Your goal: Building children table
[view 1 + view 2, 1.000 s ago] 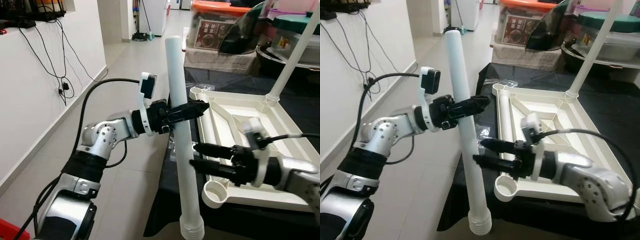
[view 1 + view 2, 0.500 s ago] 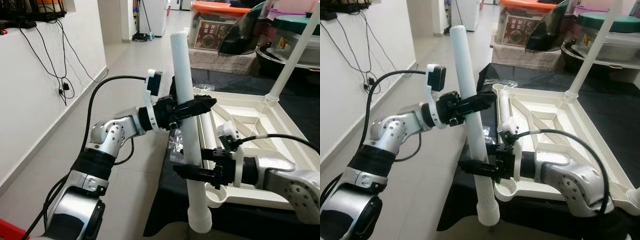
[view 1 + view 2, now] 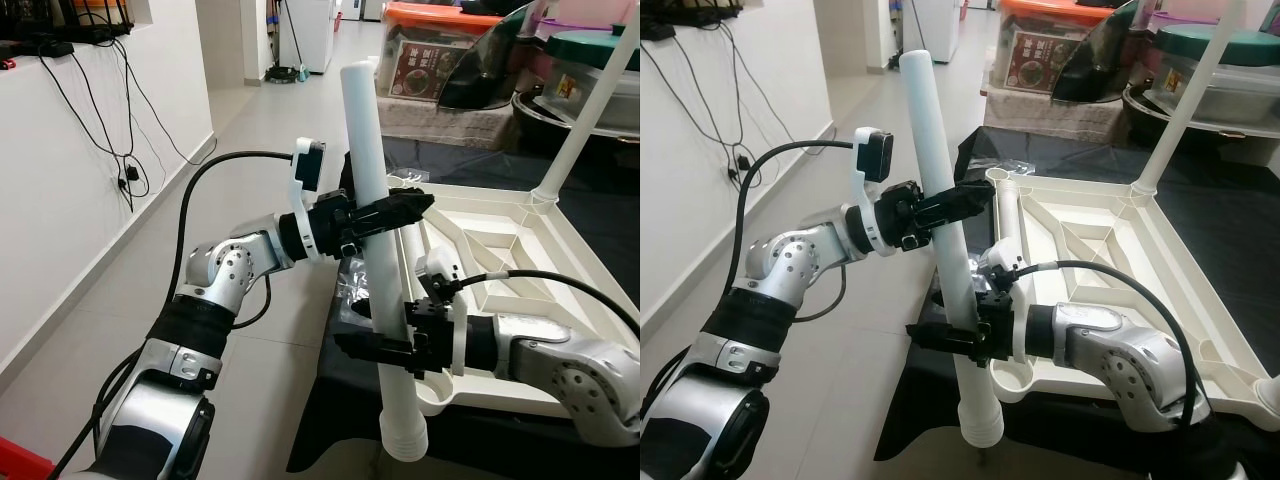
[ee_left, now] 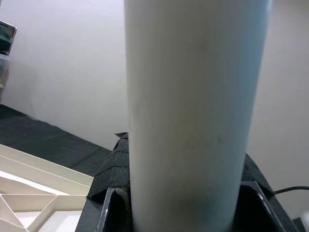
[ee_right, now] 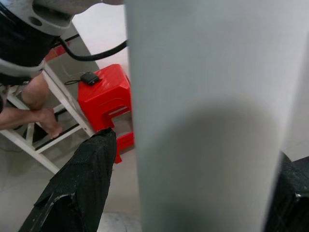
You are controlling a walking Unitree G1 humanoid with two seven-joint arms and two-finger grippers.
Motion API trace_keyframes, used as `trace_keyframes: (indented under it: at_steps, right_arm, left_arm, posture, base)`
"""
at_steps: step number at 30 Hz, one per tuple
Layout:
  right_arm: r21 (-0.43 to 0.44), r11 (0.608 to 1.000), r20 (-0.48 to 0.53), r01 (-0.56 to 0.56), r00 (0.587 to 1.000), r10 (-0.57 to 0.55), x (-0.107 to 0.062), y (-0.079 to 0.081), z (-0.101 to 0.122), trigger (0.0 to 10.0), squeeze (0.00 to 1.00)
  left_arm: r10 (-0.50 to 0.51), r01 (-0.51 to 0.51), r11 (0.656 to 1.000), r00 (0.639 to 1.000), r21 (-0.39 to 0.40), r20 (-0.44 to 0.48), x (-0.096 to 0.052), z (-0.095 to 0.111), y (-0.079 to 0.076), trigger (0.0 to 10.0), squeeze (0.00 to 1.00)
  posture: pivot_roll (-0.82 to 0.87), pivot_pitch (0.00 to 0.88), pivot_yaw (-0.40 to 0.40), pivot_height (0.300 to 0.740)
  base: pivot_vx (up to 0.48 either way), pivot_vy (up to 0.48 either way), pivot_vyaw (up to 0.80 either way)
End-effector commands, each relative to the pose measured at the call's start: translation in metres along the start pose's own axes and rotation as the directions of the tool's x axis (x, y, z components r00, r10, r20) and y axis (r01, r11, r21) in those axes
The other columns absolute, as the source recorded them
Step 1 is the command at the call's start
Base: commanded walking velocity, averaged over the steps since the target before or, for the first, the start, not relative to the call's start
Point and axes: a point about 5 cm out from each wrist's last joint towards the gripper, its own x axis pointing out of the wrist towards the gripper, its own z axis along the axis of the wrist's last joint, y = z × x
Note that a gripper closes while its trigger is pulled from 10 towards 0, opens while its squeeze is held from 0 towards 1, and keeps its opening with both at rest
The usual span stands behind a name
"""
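Note:
A long white table leg (image 3: pixel 362 140) stands nearly upright in the air at the near left corner of the upturned white table top (image 3: pixel 500 230). My left gripper (image 3: pixel 405 210) is shut on the leg's upper half. My right gripper (image 3: pixel 358 350) reaches in from the right and is around the leg lower down, one black finger (image 5: pixel 82 183) on each side, still open. The leg's ribbed end (image 3: pixel 405 447) hangs just beyond the table's edge, beside the corner socket (image 3: pixel 1008 378). Another leg (image 3: pixel 585 110) stands fitted in the far right corner.
The table top lies on a black-covered table (image 3: pixel 340 400). A crumpled plastic bag (image 3: pixel 350 290) lies by its left edge. Storage boxes (image 3: pixel 440 60) stand behind. Open tiled floor (image 3: pixel 240 130) and a white wall with cables are on the left. A red stool (image 5: pixel 104 99) and a person's bare foot (image 5: pixel 43 118) are nearby.
My right gripper moved left from the table top and went, still open, around the lower part of the leg. My left arm carried the leg a little nearer the table top.

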Motion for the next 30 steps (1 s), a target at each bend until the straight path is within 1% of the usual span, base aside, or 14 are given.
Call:
trace_keyframes:
  at_steps: [1, 8, 16, 17, 18, 30]
  right_arm:
    - [-0.01, 1.0, -0.018, -0.002, 1.0, 0.002, 0.005, 0.002, 0.001, 10.0, 0.0]
    - [-0.011, 1.0, -0.028, 0.022, 0.999, -0.023, 0.01, 0.001, 0.002, 10.0, 0.0]
    - [-0.012, 1.0, -0.034, 0.028, 0.999, -0.028, 0.011, 0.001, 0.003, 10.0, 0.0]
    - [-0.012, 0.999, -0.037, 0.032, 0.999, -0.032, 0.012, 0.001, 0.002, 3.9, 0.0]
    - [-0.011, 0.999, -0.039, 0.035, 0.999, -0.036, 0.013, 0.0, 0.002, 0.0, 0.0]
    - [-0.017, 0.998, -0.047, 0.052, 0.997, -0.053, 0.015, -0.002, 0.003, 0.0, 0.0]
  left_arm:
    - [-0.008, 0.008, 1.0, 1.0, 0.019, 0.003, 0.002, 0.003, 0.001, 10.0, 0.0]
    - [-0.008, 0.008, 1.0, 1.0, 0.02, 0.008, 0.003, 0.003, 0.001, 10.0, 0.0]
    - [-0.009, 0.009, 1.0, 1.0, 0.02, 0.01, 0.003, 0.003, 0.001, 10.0, 0.0]
    - [-0.01, 0.01, 1.0, 1.0, 0.021, 0.012, 0.004, 0.003, 0.001, 10.0, 0.0]
    - [-0.011, 0.01, 1.0, 1.0, 0.022, 0.014, 0.004, 0.004, 0.002, 10.0, 0.0]
    - [-0.002, 0.002, 1.0, 1.0, 0.018, 0.014, 0.003, 0.004, 0.003, 10.0, 0.0]
  posture:
    - [0.08, 0.0, -0.069, 0.74]
    - [0.08, 0.0, -0.069, 0.74]
    - [0.08, 0.0, -0.069, 0.74]
    - [0.07, 0.0, -0.068, 0.74]
    - [0.07, 0.0, -0.068, 0.74]
    - [0.07, 0.0, -0.069, 0.74]
  base:
    - [0.0, 0.0, 0.0]
    - [0.0, 0.0, 0.0]
    - [0.0, 0.0, 0.0]
    - [0.0, 0.0, 0.0]
    - [0.0, 0.0, 0.0]
    - [0.0, 0.0, 0.0]
